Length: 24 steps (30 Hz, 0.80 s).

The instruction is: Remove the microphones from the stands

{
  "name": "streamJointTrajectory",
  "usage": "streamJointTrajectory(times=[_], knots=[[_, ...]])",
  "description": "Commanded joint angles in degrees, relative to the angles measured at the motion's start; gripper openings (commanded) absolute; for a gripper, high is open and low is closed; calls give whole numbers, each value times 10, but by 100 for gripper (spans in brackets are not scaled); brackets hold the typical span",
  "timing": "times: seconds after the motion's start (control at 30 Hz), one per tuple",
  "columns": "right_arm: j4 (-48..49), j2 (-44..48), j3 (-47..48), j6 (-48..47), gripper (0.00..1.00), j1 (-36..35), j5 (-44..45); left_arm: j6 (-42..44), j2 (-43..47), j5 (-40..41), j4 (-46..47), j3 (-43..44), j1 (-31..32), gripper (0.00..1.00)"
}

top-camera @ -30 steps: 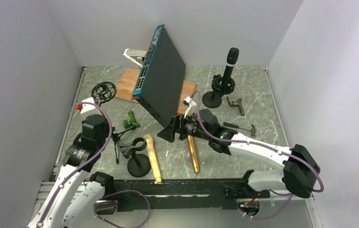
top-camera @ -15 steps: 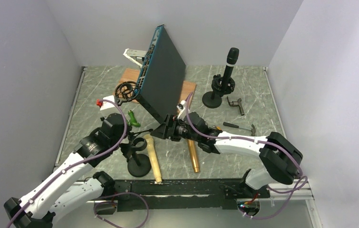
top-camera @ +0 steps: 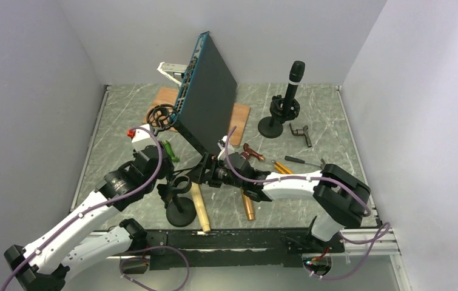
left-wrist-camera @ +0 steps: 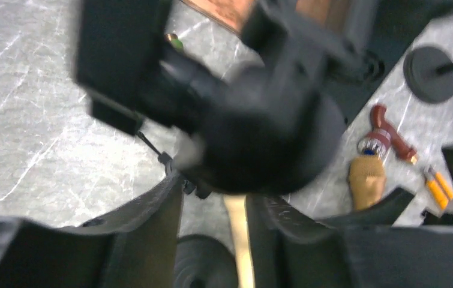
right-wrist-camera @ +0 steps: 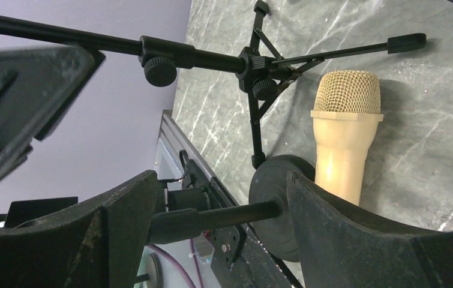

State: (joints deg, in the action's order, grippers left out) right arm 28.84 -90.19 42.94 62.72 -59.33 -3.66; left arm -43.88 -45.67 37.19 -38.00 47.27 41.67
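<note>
A black microphone (top-camera: pixel 296 74) stands upright in its round-based stand (top-camera: pixel 270 126) at the back right, far from both grippers. Near the front, a small black stand with a round base (top-camera: pixel 179 213) (right-wrist-camera: pixel 275 207) has a beige microphone (top-camera: pixel 200 209) (right-wrist-camera: pixel 345 138) lying flat beside it. My right gripper (top-camera: pixel 205 174) (right-wrist-camera: pixel 221 186) is open, its fingers either side of this stand's post (right-wrist-camera: pixel 236 215). My left gripper (top-camera: pixel 170 171) (left-wrist-camera: pixel 215 198) is open above the base (left-wrist-camera: pixel 203 264) and the beige microphone (left-wrist-camera: pixel 237 237); a blurred black mass fills most of its view.
A large dark box (top-camera: pixel 207 97) leans upright on a wooden board (top-camera: pixel 164 99). A gold microphone (top-camera: pixel 247 205), a red-handled tool (top-camera: pixel 252 151), a yellow-handled tool (top-camera: pixel 282 168) and a hammer (top-camera: pixel 306 162) lie to the right. A small tripod stand (right-wrist-camera: pixel 254 66) is upright by the beige microphone.
The left arm swung in from the left to the small stand and its jaws parted. The right gripper slid left onto the stand's post, uncovering the tools behind it.
</note>
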Motion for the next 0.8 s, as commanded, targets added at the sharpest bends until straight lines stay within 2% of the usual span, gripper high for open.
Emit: streamJointTrajectory(times=[0.0,0.1,0.33,0.43,0.57,0.77], knots=[[73,-21,27,20,81,-4,30,-29,32,-67,-46,24,12,53],[83,-33,34,22,81,-4,28,-9,63,-63,-59,36,12,60],[86,-50,47,19,80,-5,26,43,126,-19,-104,90,12,62],[89,-55,55,13,80,-6,27,87,152,1,-89,104,12,64],[103,-62,73,6,80,-7,30,169,141,-19,-46,115,11,68],[127,-103,104,22,78,-14,35,195,97,-26,-3,101,9,65]])
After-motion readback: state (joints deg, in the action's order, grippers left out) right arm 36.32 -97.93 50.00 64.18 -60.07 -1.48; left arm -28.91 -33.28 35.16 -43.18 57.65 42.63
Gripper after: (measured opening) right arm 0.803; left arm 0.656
